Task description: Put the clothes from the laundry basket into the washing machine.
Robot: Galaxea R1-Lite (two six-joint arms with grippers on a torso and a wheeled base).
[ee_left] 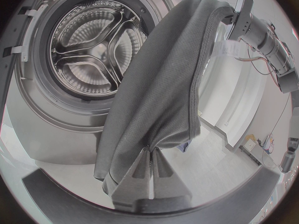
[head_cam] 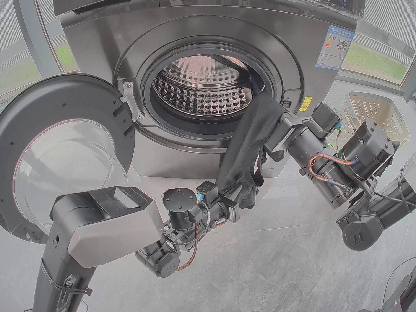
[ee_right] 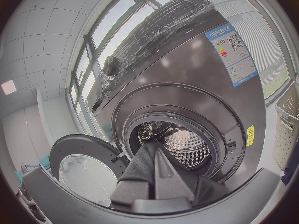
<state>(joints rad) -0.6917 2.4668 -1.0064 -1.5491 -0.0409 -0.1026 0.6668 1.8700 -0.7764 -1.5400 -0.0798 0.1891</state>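
You have the dark garment (head_cam: 247, 148) strung between both grippers before the washer's (head_cam: 208, 35) open drum (head_cam: 199, 92). The left gripper's (ee_left: 152, 150) jaws are clenched on its lower bunch. The right gripper's (ee_right: 155, 148) jaws grasp its upper edge, seemingly just at the drum's lip. The basket (head_cam: 381, 113) stands to the washer's right.

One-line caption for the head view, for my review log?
Dark garment held by left gripper and right gripper before the open drum of the washing machine; door swung left, basket at right.

Pale floor (head_cam: 281, 256), perhaps stone, tall windows (ee_right: 106, 31)
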